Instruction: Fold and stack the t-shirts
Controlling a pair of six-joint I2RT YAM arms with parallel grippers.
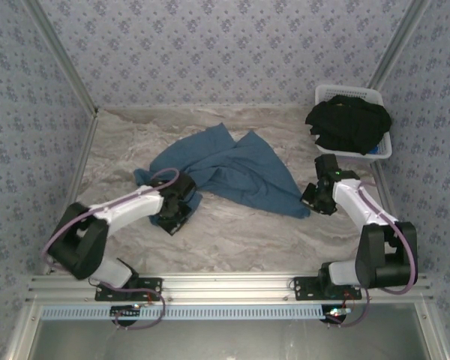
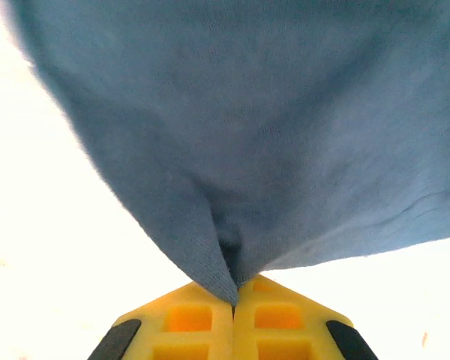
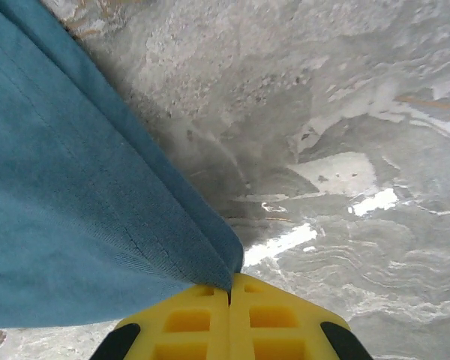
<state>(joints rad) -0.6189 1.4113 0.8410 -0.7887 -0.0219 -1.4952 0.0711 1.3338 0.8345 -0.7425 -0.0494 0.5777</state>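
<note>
Teal t-shirt (image 1: 240, 169) lies lengthwise left-right.

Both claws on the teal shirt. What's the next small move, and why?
Probably lift both slightly and draw them apart. The left claw and right claw are each shut on an edge of the teal t-shirt, which lies bunched on the table; tension should spread it flat for folding.

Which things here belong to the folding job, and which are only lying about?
Job: teal-blue t-shirt, pinched by left gripper and right gripper; black t-shirts.
Lying about: white basket holding the black ones; marbled table.
</note>
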